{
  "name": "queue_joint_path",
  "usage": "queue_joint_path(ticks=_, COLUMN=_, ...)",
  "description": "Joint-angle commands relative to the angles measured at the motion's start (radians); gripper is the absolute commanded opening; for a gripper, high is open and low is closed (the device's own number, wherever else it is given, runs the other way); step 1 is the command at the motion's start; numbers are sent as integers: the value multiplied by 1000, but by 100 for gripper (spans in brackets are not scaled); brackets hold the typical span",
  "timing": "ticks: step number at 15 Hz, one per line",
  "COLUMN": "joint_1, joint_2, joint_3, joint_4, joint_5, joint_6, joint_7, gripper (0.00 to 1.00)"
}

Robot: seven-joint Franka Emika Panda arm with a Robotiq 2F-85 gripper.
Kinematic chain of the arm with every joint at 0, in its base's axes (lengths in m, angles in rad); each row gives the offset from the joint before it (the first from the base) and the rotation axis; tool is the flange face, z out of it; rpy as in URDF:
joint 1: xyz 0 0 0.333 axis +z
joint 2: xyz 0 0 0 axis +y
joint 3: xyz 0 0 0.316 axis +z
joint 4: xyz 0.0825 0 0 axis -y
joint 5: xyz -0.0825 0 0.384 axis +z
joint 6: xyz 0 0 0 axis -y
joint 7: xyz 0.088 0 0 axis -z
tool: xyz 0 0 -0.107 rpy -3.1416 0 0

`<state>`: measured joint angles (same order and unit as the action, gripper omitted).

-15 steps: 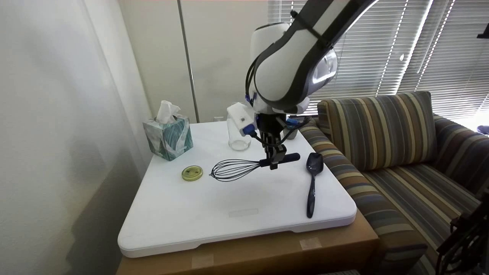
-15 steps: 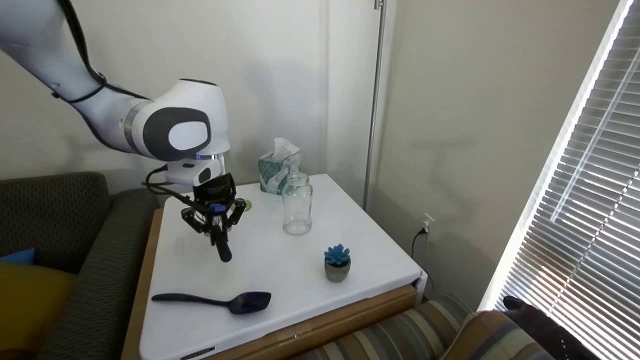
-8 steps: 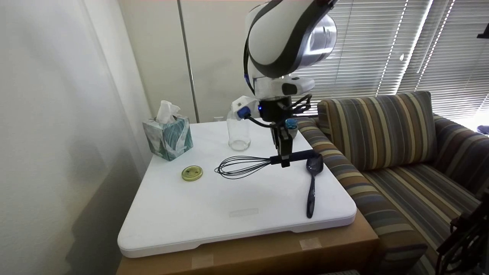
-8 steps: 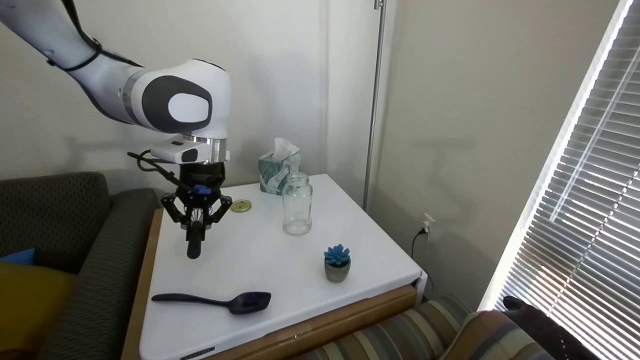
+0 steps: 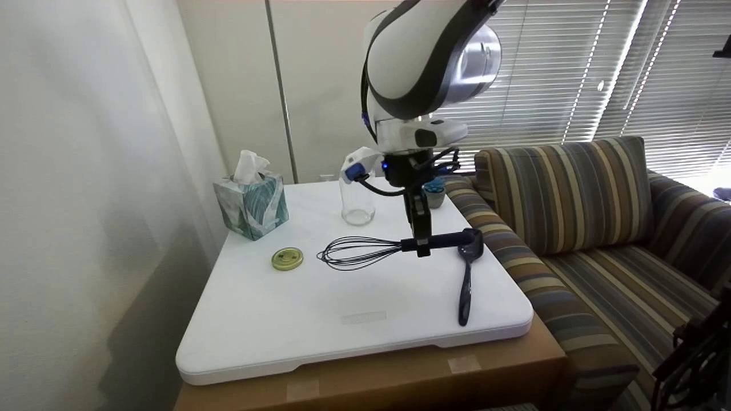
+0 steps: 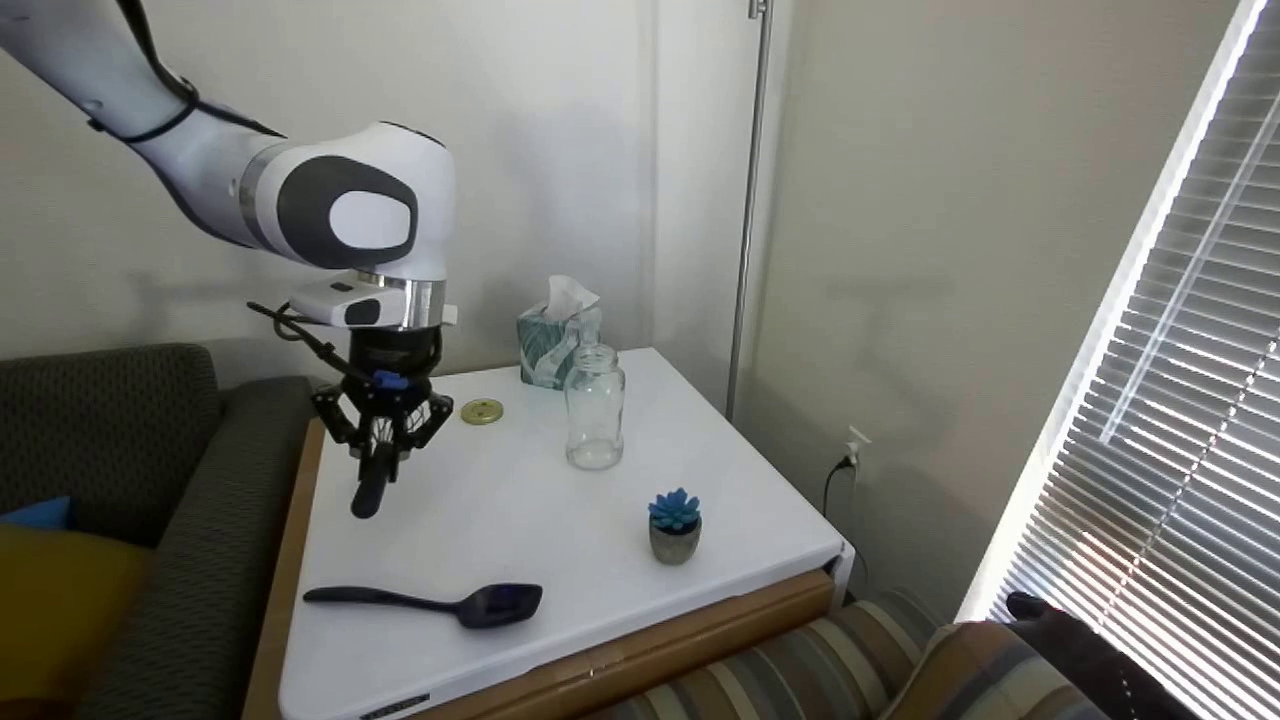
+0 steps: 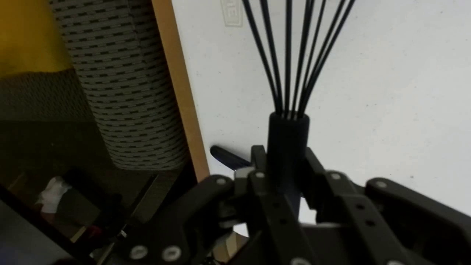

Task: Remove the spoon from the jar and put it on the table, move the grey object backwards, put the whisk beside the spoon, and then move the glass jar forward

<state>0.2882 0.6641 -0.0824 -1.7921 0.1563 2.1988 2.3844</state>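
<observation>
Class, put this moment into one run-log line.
claw: shut on whisk; whisk: held above table; spoon: lying on table; jar: upright; grey pot: upright; pending: whisk beside spoon

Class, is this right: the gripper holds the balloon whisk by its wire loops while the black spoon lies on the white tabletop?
Not the wire loops: the wrist view shows the gripper holding the balloon whisk by its black handle. The black spoon does lie on the white tabletop.

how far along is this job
Done: the spoon on the table, outside the jar. In hand: the whisk, gripped by the jaws above the table. Left, probably: putting it beside the spoon, then moving the ungripped jar forward. Unclear: moving the grey pot.
</observation>
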Motion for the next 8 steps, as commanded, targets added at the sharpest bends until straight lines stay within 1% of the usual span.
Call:
queue_joint_path(ticks=1, joint_1=-23, joint_2=-12, joint_3=35, joint_4=-12, joint_5=63, joint_6=-33, joint_7=158, gripper=6)
queue_joint_path(ticks=4, joint_1=-26, joint_2=-20, joint_3=55, joint_4=-29, joint_5=121, joint_6=-26, joint_7=302, gripper=6)
queue_joint_path(ticks=5, joint_1=107, joint_2=-17, joint_3=-107, joint_4=-40, joint_5=269, joint_6=-28, joint_7=240, gripper=6)
queue_joint_path(ticks=6, joint_1=117, joint_2=-16, joint_3=-121, joint_4=-46, joint_5=325, joint_6=-28, joint_7=239, gripper=6)
queue_joint_path(ticks=8, joint_1=185, joint_2=-10, joint_3=-216, joint_4=-68, joint_5=475, joint_6=-42, joint_7=224, gripper=6)
